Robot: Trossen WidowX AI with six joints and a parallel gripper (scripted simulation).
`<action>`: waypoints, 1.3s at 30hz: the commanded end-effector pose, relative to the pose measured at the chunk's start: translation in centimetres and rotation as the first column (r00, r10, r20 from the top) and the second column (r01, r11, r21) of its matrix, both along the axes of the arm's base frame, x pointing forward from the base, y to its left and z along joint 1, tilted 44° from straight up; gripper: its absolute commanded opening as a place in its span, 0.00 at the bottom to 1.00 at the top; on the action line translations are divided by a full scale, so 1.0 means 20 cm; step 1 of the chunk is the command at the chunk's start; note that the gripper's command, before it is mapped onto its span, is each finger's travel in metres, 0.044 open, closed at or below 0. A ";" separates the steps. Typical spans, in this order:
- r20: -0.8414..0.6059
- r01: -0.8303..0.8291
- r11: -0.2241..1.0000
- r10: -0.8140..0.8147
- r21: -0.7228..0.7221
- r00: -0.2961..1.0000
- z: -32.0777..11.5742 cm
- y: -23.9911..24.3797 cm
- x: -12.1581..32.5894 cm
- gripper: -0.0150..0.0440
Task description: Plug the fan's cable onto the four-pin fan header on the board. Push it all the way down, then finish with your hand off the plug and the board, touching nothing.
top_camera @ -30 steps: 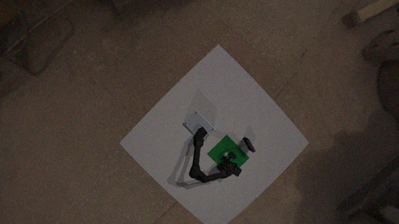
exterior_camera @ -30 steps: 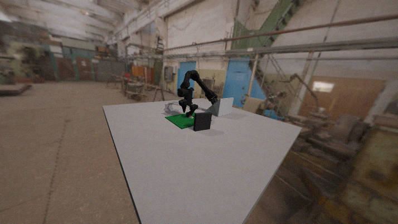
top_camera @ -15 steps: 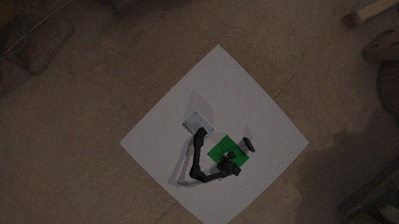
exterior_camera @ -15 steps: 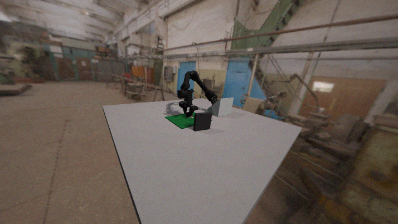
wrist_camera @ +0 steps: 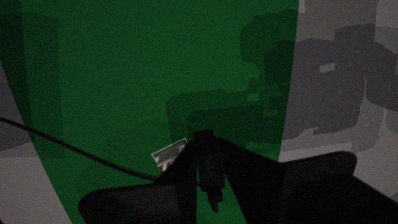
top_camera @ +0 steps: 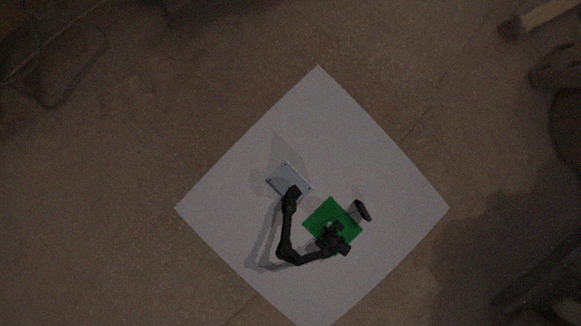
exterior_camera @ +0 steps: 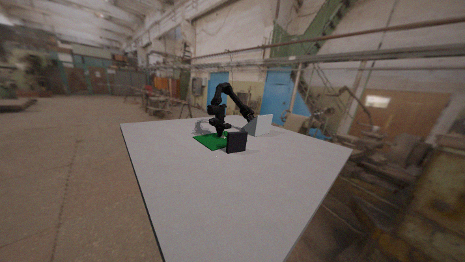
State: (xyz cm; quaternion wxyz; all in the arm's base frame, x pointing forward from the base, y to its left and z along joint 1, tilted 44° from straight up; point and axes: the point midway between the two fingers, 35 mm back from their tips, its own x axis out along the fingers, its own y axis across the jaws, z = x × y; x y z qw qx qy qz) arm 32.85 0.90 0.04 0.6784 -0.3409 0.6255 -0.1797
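Note:
The green board [top_camera: 328,207] [exterior_camera: 205,140] [wrist_camera: 125,60] lies flat on the table. My gripper [exterior_camera: 220,134] [wrist_camera: 205,143] is low over it, its fingers closed on the small black plug [wrist_camera: 211,172]. Whether the plug touches the board cannot be told. The four-pin header [wrist_camera: 169,151], a small white outline with brownish pins, is just left of the plug in the wrist view, partly hidden by the left finger. The black cable [wrist_camera: 100,161] runs from the left edge of the wrist view to behind that finger. The black fan [top_camera: 362,211] [exterior_camera: 236,142] stands upright beside the board.
A light grey wedge-shaped block [top_camera: 282,176] [exterior_camera: 263,125] stands at the arm's base. The arm [top_camera: 286,227] [exterior_camera: 239,101] bends over the table [top_camera: 310,114] [exterior_camera: 241,195] to the board. The fan hides part of the board in the exterior view.

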 end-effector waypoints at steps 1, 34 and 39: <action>-0.001 -0.001 1.000 0.001 -0.004 1.000 0.04 0.03 0.00 0.25; 0.452 0.494 0.831 -0.555 0.256 0.699 0.10 0.23 -0.10 0.25; 0.510 0.559 0.757 -0.647 0.338 0.567 0.08 0.24 -0.12 0.25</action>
